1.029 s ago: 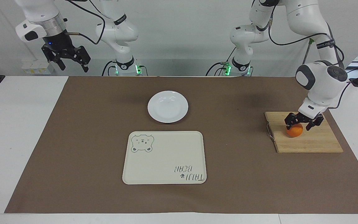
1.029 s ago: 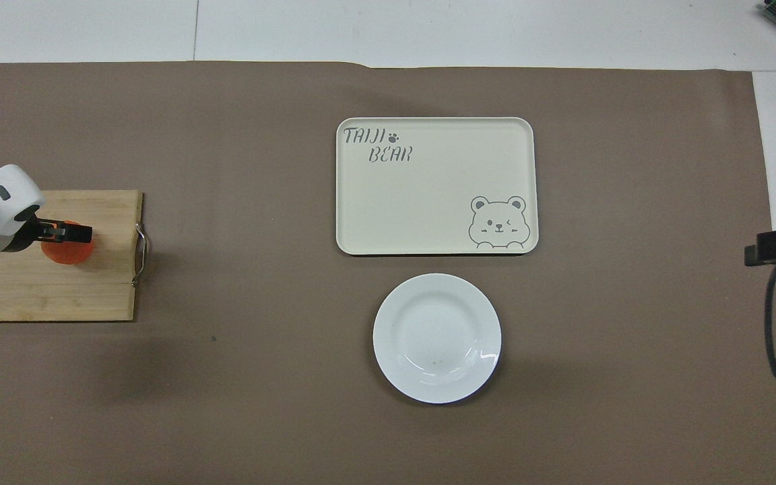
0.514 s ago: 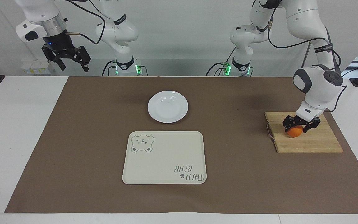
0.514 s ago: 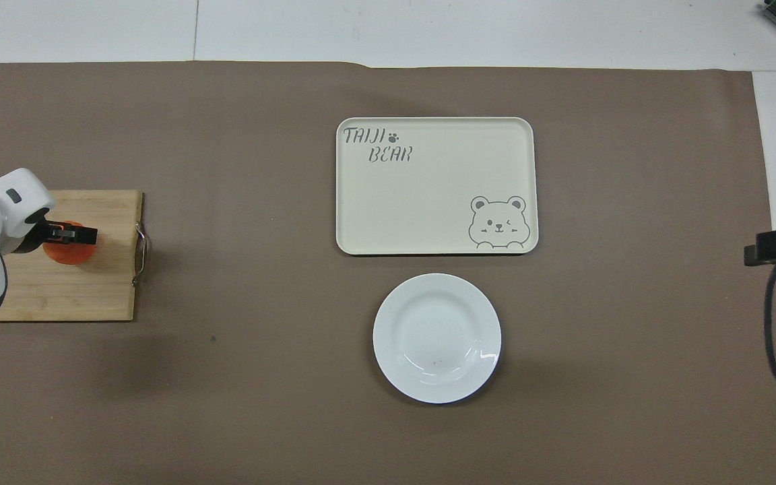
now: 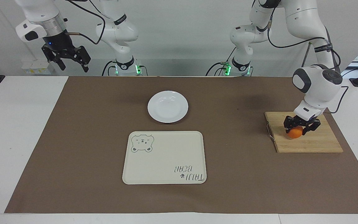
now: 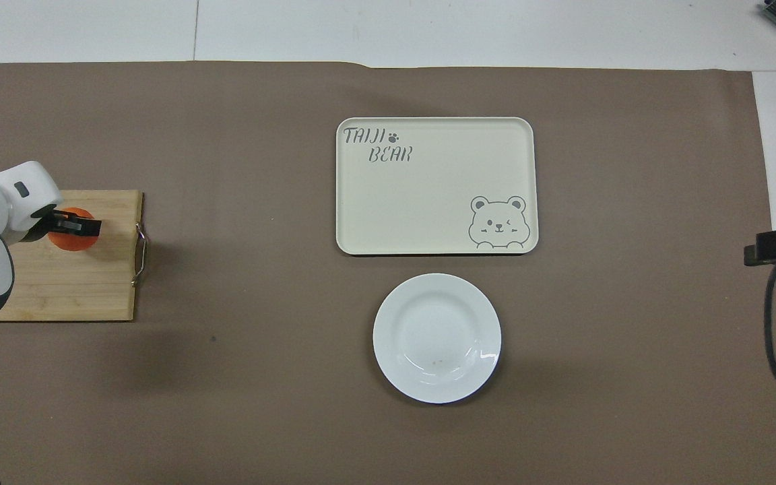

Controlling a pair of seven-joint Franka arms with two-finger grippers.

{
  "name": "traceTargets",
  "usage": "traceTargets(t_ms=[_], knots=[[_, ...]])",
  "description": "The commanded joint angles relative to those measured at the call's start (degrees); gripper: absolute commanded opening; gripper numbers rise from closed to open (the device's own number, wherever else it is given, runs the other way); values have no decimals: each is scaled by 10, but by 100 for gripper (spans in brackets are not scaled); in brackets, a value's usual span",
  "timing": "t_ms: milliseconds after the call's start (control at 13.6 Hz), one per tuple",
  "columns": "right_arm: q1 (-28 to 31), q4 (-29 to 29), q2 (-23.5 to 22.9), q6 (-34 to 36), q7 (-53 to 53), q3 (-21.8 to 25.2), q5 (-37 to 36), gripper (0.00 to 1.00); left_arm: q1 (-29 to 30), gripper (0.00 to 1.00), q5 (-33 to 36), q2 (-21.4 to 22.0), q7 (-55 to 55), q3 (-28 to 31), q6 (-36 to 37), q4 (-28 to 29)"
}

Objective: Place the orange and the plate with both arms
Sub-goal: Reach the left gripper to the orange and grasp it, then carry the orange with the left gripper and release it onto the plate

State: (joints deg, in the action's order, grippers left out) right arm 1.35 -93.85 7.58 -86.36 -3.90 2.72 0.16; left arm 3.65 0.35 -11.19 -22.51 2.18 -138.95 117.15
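Since a second ago the left gripper (image 5: 301, 128) has closed its fingers around the orange (image 5: 295, 133) on the wooden cutting board (image 5: 315, 143) at the left arm's end of the table. The right gripper (image 5: 70, 63) waits raised and open over its own end. The white plate (image 5: 167, 106) lies mid-table, just nearer the robots than the cream bear tray (image 5: 164, 157), with bare brown mat (image 5: 238, 130) between board and plate.

You were working in a robotics lab: 2 white arms (image 5: 309, 28) stood bolted at 12 o'clock of a white table (image 5: 17, 130) under brown paper (image 5: 89, 140), against bare white walls, cables trailing.
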Motion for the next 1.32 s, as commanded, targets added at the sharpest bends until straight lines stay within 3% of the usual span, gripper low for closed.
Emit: traceTargets(t_ms=[0, 367, 808, 1029, 1249], knots=[[6, -2, 7, 4, 11, -4, -3, 100, -52, 0, -5, 0, 27, 5, 5, -37], [6, -2, 7, 4, 11, -4, -3, 100, -189, 0, -5, 2, 115, 2, -1, -34], [6, -2, 7, 5, 11, -4, -3, 100, -386, 0, -5, -2, 380, 1, -19, -32], [6, -2, 7, 5, 11, -4, -3, 100, -449, 0, -15, 4, 414, -8, -19, -32], [6, -2, 7, 5, 11, -4, -3, 100, -461, 0, -53, 1, 418, -51, -19, -34]])
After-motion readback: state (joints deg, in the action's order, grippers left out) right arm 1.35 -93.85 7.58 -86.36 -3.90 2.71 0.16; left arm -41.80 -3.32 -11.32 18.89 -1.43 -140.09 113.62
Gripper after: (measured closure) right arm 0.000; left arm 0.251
